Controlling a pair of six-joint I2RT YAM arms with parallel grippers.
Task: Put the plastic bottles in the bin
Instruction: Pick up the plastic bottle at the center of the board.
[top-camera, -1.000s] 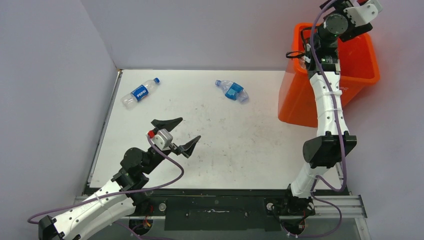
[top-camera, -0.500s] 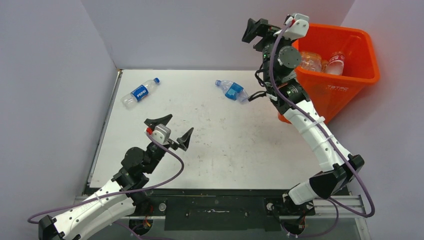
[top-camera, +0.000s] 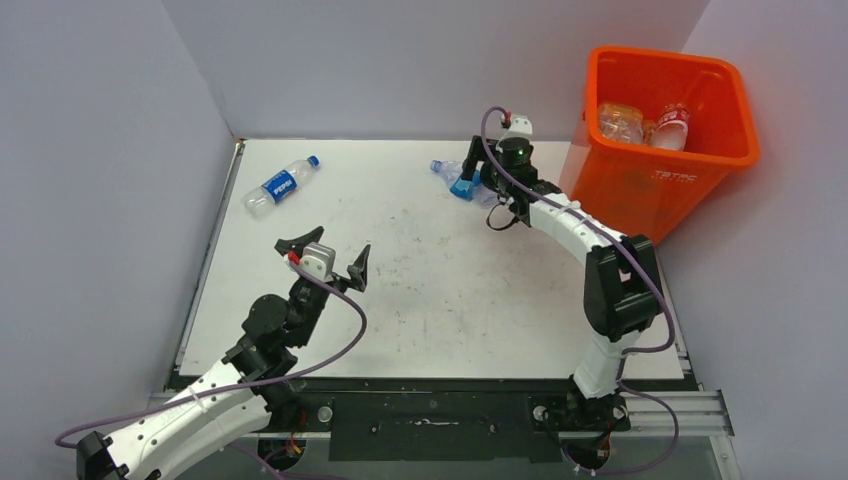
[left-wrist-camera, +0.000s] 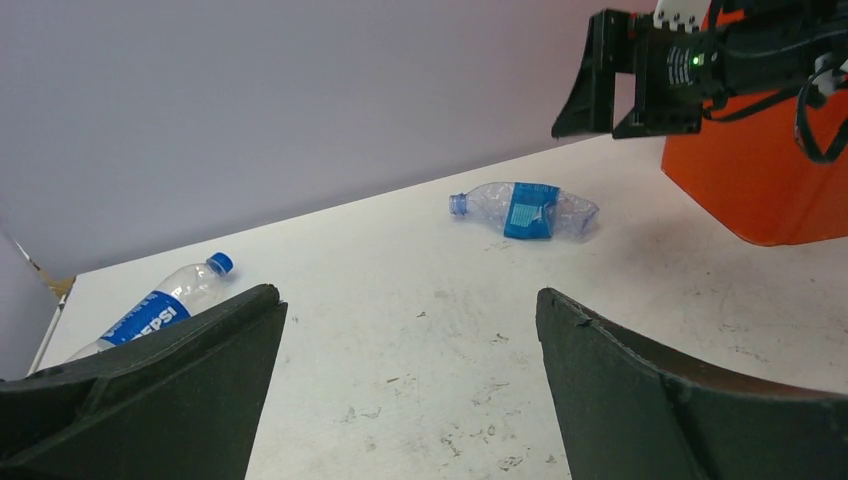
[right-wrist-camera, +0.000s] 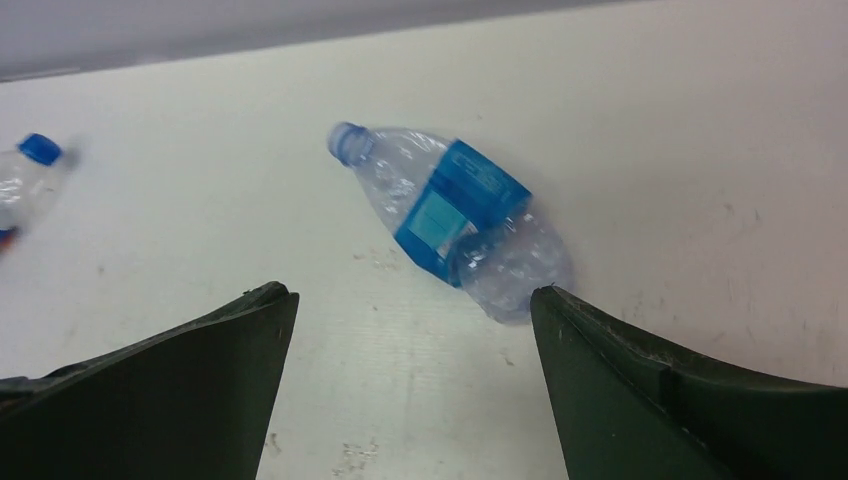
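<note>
A crushed clear bottle with a blue label lies on the white table at the back middle; it also shows in the left wrist view and the right wrist view. My right gripper is open and empty, well above the table near this bottle. A clear Pepsi bottle with a blue cap lies at the back left. My left gripper is open and empty above the table's front left. The orange bin stands at the back right.
The bin holds a clear bottle and a red-capped bottle. Grey walls close off the left side and the back of the table. The bin's wall stands right beside my right arm.
My right arm has swung from above the bin down and left to well above the table near the crushed bottle. My left gripper has drifted a little to the left, still open.
</note>
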